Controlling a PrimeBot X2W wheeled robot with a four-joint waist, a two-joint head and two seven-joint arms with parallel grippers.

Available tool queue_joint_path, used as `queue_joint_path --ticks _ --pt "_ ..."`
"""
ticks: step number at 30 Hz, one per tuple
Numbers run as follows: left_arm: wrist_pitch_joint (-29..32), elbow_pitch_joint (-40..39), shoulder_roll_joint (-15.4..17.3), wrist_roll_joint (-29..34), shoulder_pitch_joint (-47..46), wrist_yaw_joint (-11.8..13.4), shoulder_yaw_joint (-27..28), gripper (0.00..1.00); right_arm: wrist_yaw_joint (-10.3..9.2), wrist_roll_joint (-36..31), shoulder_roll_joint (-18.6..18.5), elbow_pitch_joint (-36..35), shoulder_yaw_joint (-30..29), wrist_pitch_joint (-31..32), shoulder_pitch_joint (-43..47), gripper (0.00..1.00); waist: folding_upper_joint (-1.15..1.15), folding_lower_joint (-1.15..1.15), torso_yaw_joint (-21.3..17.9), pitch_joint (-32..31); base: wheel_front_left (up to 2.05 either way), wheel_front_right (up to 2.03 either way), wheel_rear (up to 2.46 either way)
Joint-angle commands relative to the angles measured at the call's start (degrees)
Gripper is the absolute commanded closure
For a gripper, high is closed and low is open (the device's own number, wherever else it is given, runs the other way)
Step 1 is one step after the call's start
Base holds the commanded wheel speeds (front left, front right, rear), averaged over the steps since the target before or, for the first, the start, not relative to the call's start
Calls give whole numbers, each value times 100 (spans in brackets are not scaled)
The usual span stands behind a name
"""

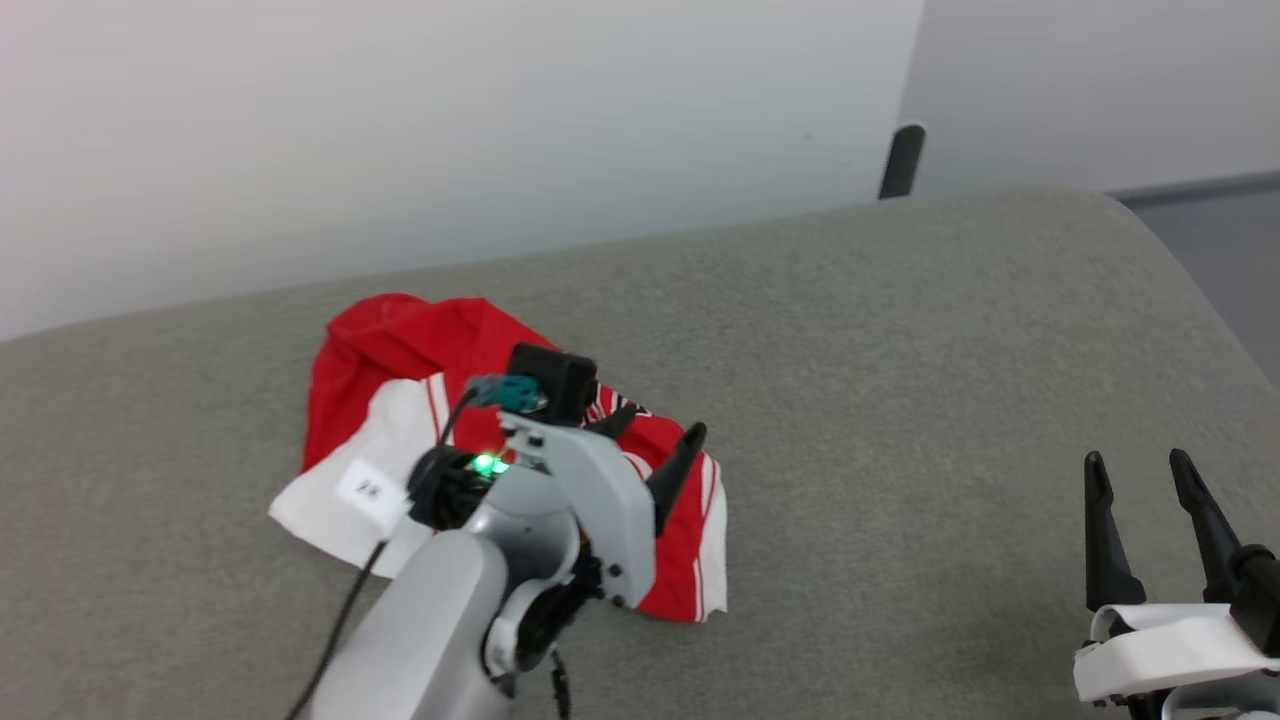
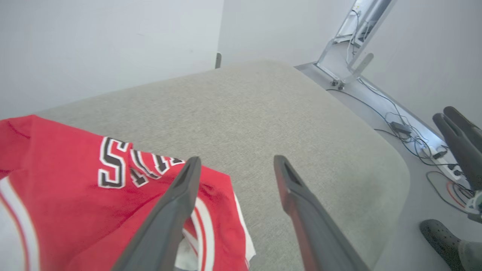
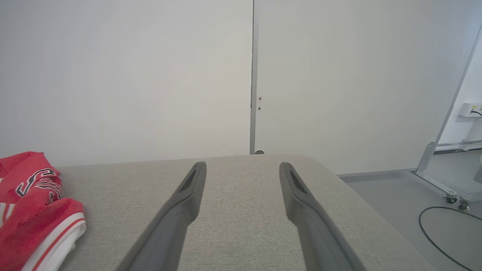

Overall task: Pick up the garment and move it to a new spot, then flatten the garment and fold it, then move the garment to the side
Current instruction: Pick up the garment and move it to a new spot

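Grey fabric desk (image 1: 900,350) sat under both pincers. Garment (image 1: 400,350) lay bunched beneath & to the left of left pincer (image 2: 236,160), which was spread wide w/ nothing gripped. Right pincer (image 1: 1138,460) was open too, well apart to the right. Flatten step, imo: grab two corners, pull taut. Black white-edged lettering (image 2: 113,165) was creased, only "S" clear. White tag (image 1: 370,490) was too small to read.
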Motion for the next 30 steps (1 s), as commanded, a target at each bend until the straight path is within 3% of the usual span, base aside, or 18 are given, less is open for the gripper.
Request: queue_joint_path --ticks 1,9,13,30 --pt "-298 -82 142 78 154 -183 9 0 1 18 -47 -33 95 -26 109 0 0 0 256 -228 0 0 0" --pt "-1374 -306 573 194 540 -519 159 0 1 85 -158 -10 238 -60 278 0 0 0 665 -483 0 0 0" --pt "-1763 -369 733 265 727 -548 257 0 1 90 -181 5 237 -72 326 0 0 0 790 -560 0 0 0" --pt "-3552 -196 1270 424 1835 -275 945 0 1 5 -161 33 50 -95 648 0 0 0 1425 -827 0 0 0"
